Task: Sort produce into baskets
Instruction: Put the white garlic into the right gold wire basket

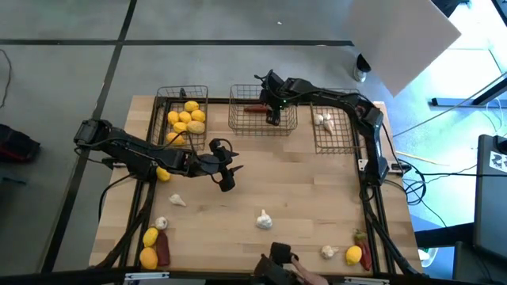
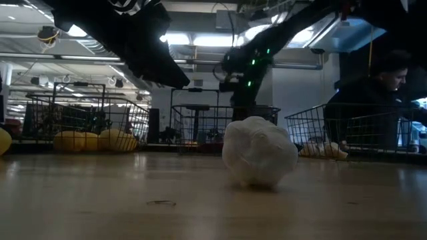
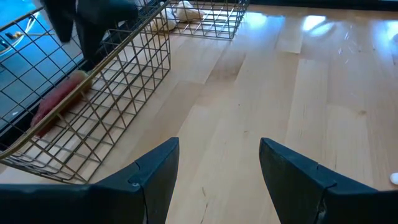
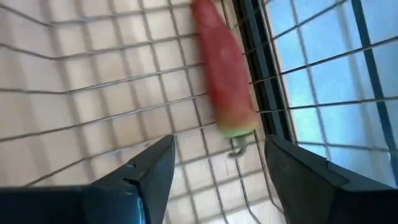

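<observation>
Three wire baskets stand along the far edge. The left one (image 1: 162,99) holds several lemons (image 1: 190,119). The middle one (image 1: 238,119) holds a red chili (image 4: 221,74), which lies on the basket's floor by its wall. The right one (image 1: 337,142) holds garlic (image 1: 323,120). My right gripper (image 1: 273,119) is open inside the middle basket, just above the chili's stem end (image 4: 236,146), and I see no touch. My left gripper (image 1: 226,172) is open and empty over bare table (image 3: 249,124), near the middle basket's near side.
Loose produce lies on the near half of the table. There is a garlic bulb (image 1: 264,219) at the middle and garlic (image 1: 178,200), lemons (image 1: 150,236) and a chili (image 1: 163,249) at the near left. A lemon (image 1: 353,254), garlic (image 1: 328,252) and a chili (image 1: 363,240) lie at the near right. A person (image 2: 380,87) stands beyond the table.
</observation>
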